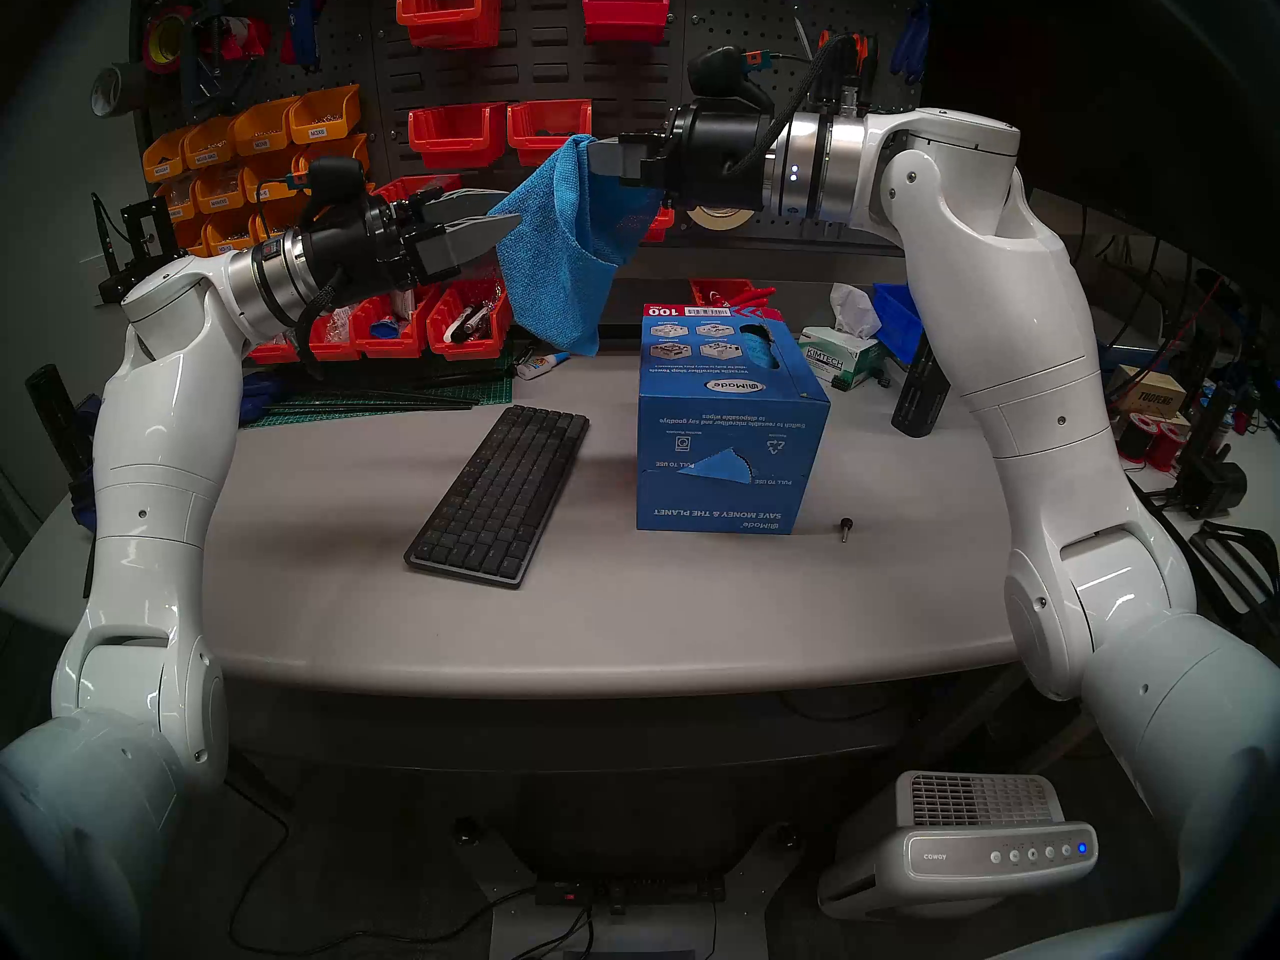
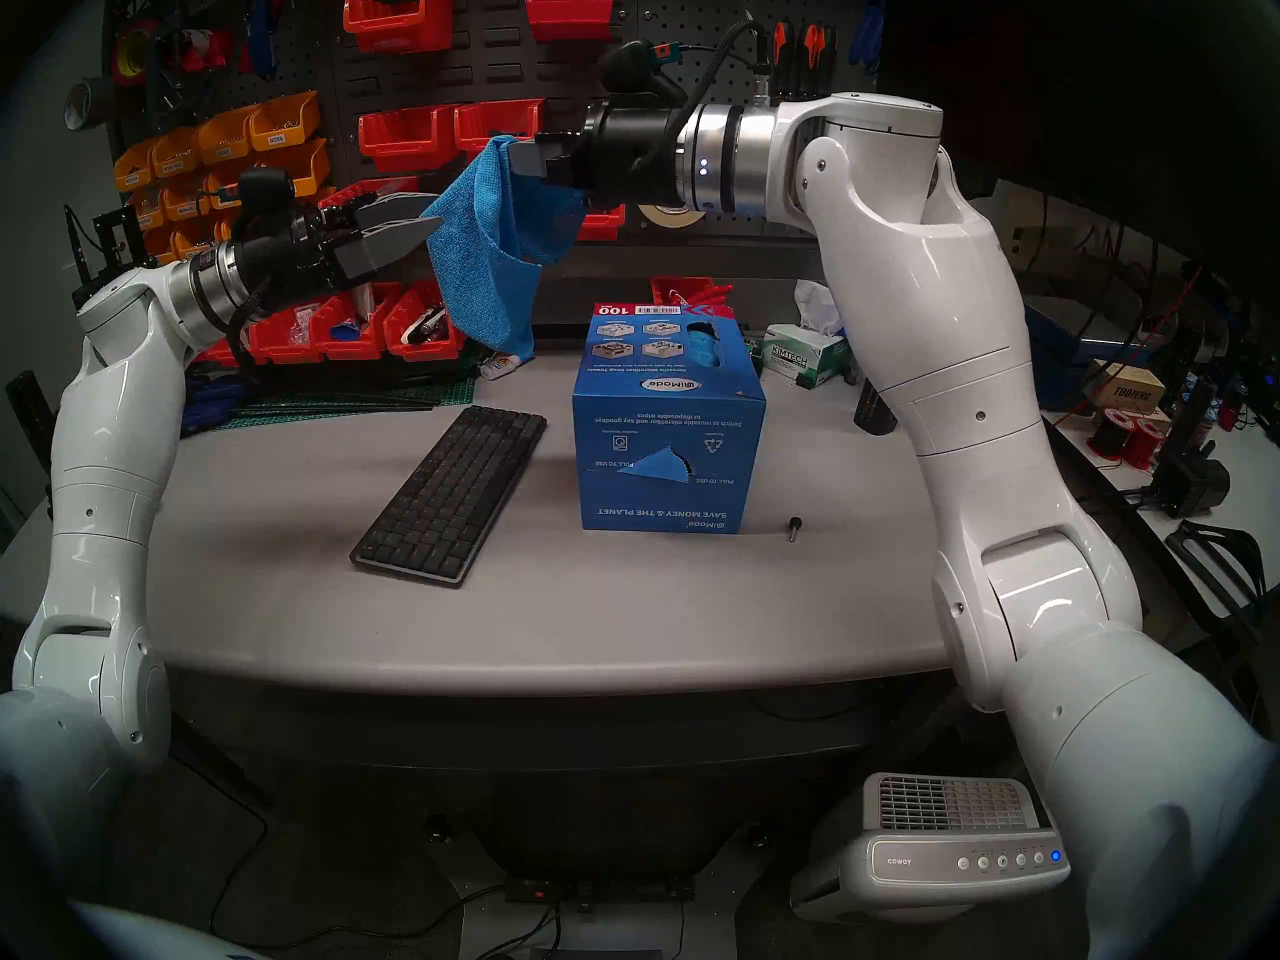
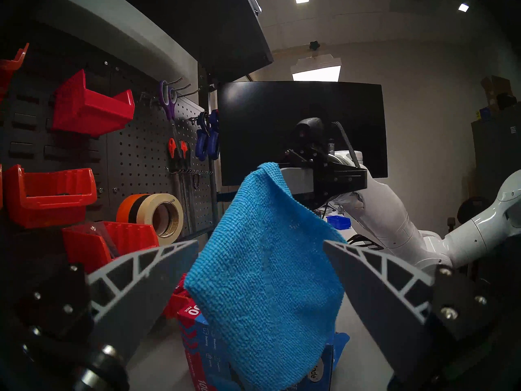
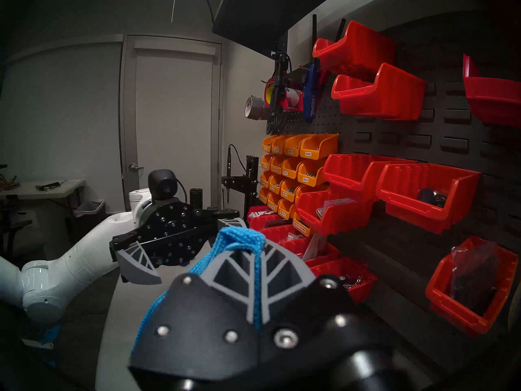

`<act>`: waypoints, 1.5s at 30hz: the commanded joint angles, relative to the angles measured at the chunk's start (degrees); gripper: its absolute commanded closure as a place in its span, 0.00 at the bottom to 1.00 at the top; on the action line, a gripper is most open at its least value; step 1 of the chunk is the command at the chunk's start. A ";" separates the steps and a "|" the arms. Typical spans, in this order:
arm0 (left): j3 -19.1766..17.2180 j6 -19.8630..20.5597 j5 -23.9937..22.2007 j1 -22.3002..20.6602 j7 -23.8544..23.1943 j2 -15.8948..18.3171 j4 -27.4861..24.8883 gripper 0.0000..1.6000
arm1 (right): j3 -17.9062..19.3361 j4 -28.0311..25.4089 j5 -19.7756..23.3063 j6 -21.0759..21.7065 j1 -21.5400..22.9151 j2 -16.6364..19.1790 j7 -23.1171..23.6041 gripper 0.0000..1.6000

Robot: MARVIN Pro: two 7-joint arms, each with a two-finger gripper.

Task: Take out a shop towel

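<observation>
Right gripper pinches the towel by its top corner; it hangs long-axis down, right beside the left gripper's spread tips.

Grey table bears keyboard, blue box.

Four fisheye views: two from the head, one from each wrist.

The two head views look down from above the near edge of the table, nearly alike, sharing the keyboard at 9 o'clock of the blue box and the pegboard at 12. The left wrist view looks sideways, close behind its pincer, onto the shop towel and the right pincer. The right wrist view faces back the opposite way, seeing the left pincer.
</observation>
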 commanded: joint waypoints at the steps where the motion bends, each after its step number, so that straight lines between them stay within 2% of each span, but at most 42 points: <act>1: -0.01 -0.64 0.08 -2.52 0.36 -0.23 -0.38 0.00 | 1.22 -2.92 0.67 1.10 2.41 -0.12 0.13 1.00; 11: 0.17 -0.51 0.43 -2.35 1.11 -0.34 -0.84 0.00 | 1.83 -3.52 0.71 2.04 1.86 0.03 -0.06 1.00; 12: 0.13 -0.43 0.55 -2.13 1.46 -0.34 -1.14 0.34 | 1.85 -3.52 0.71 2.04 1.79 -0.01 -0.06 1.00; 15: 0.18 -0.33 1.03 -1.57 2.46 -0.32 -1.88 1.00 | 1.77 -3.41 0.69 2.02 1.76 -0.12 -0.04 1.00; 24: -0.10 0.26 1.18 -0.58 3.93 -0.47 -2.89 1.00 | 1.28 -2.71 0.45 1.40 2.23 -0.58 -0.36 1.00; 25: -0.12 0.28 1.18 -0.54 4.00 -0.49 -2.94 1.00 | 1.12 -2.83 0.11 1.25 2.18 -0.43 -0.61 0.92; 26: -0.18 0.33 1.22 -0.46 4.20 -0.51 -3.03 1.00 | 1.19 -2.87 0.02 1.54 1.93 -0.40 -1.10 0.69; 27: -0.19 0.33 1.24 -0.45 4.31 -0.54 -3.03 1.00 | 0.98 -2.79 -0.06 1.68 1.90 -0.11 -0.95 0.19; 28: -0.29 0.47 1.31 -0.43 4.73 -0.60 -3.05 1.00 | 0.99 -2.94 -0.04 2.10 1.54 0.24 -1.10 0.00; 37: 0.29 -0.49 2.31 -1.52 5.17 -0.27 -1.72 1.00 | 2.59 -5.75 -0.19 4.41 -3.48 4.89 -1.79 0.00; 45: 1.73 -4.00 5.20 -4.18 6.69 0.28 1.13 1.00 | 4.40 -7.90 -0.12 6.37 -6.19 7.78 -1.81 0.00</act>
